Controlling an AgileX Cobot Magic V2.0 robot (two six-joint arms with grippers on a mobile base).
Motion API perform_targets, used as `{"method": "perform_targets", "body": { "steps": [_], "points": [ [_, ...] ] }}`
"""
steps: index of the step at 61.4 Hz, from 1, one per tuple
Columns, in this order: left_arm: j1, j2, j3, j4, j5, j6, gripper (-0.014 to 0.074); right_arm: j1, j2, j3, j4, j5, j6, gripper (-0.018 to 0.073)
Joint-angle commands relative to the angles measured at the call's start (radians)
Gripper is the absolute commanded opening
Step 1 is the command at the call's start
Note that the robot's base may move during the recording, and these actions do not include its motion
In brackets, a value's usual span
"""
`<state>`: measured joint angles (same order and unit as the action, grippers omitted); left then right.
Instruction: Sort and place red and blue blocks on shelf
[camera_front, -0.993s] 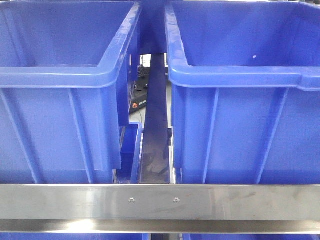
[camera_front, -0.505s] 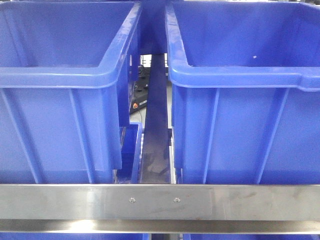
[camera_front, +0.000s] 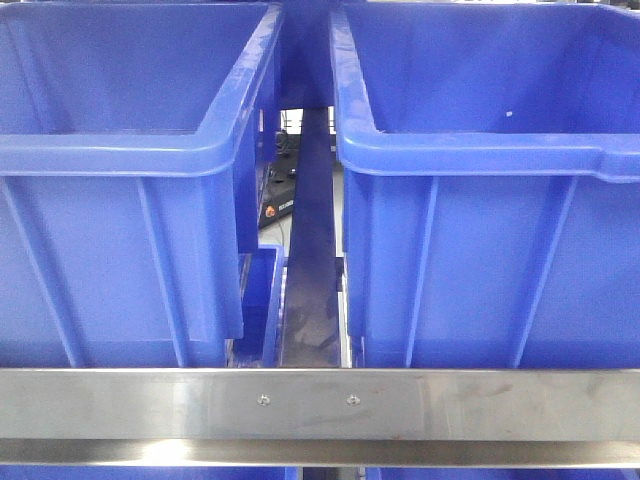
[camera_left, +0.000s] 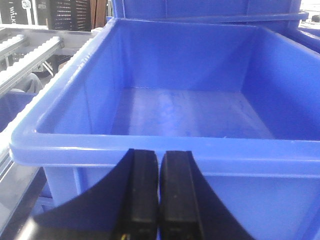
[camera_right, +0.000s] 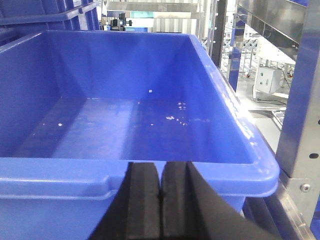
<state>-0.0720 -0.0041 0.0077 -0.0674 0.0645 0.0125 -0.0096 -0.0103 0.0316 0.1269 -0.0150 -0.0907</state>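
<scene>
The red and blue blocks are out of view in every frame. In the front view the shelf shows as a brushed steel front rail (camera_front: 320, 405) with two screws. My left gripper (camera_left: 160, 160) is shut with nothing between its black fingers, just in front of the near rim of an empty blue bin (camera_left: 180, 105). My right gripper (camera_right: 161, 172) is also shut and empty, at the near rim of another blue bin (camera_right: 125, 125) holding only a few white specks.
Two large blue bins (camera_front: 130, 150) (camera_front: 490, 150) stand side by side on the shelf, with a dark steel bar (camera_front: 310, 280) in the gap between them. White roller tracks (camera_left: 25, 55) run at the left. A steel upright (camera_right: 305, 125) stands right of the right-hand bin.
</scene>
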Motion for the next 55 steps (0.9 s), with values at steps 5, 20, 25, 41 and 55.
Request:
{"method": "perform_targets", "body": {
  "steps": [5,20,25,41,55],
  "points": [
    [-0.005,-0.018,0.026,0.000,-0.091,0.001,0.0124,-0.007,-0.021,-0.024,-0.003,-0.092,-0.006,0.0026],
    [-0.005,-0.018,0.026,0.000,-0.119,0.001,0.0124,-0.007,-0.021,-0.024,-0.003,-0.092,-0.006,0.0026],
    [-0.005,-0.018,0.026,0.000,-0.119,0.001,0.0124,-0.007,-0.021,-0.024,-0.003,-0.092,-0.006,0.0026],
    [-0.005,-0.018,0.026,0.000,-0.119,0.001,0.0124,-0.007,-0.021,-0.024,-0.003,-0.092,-0.006,0.0026],
    [-0.005,-0.018,0.026,0.000,-0.119,0.001,0.0124,-0.007,-0.021,-0.024,-0.003,-0.092,-0.006,0.0026]
  ]
}}
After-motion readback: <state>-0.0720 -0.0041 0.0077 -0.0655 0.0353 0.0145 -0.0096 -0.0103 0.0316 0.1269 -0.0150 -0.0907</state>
